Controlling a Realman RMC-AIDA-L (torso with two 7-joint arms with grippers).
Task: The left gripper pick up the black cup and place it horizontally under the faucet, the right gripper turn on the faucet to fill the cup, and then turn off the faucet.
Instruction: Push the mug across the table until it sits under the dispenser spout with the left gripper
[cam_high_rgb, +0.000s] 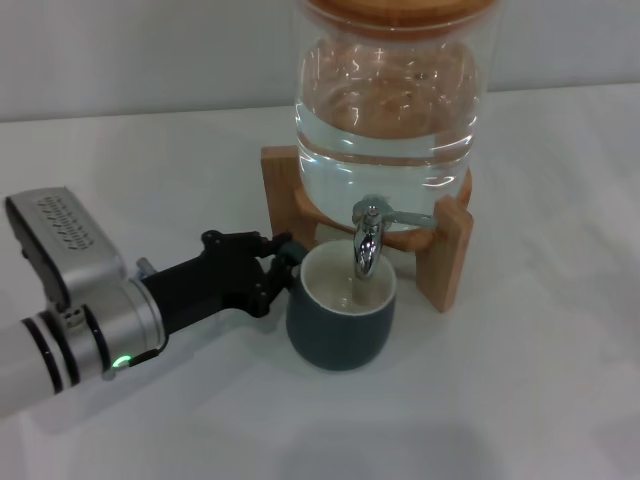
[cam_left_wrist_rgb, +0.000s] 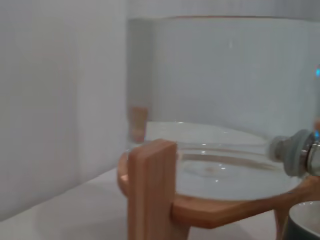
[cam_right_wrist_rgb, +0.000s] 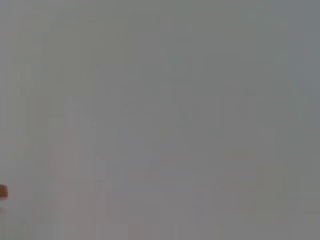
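Standing upright beneath the small chrome faucet (cam_high_rgb: 366, 243), the dark rounded ceramic cup (cam_high_rgb: 340, 322) looks rigid, glazed-slick and breakable, so keep your black two-fingered left gripper (cam_high_rgb: 283, 262) clamped at its handle side.

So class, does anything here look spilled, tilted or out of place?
Nothing stands out. The cup stands upright on the table under the faucet, with the left gripper at its handle. The jar sits squarely in its wooden stand, and no spill shows.
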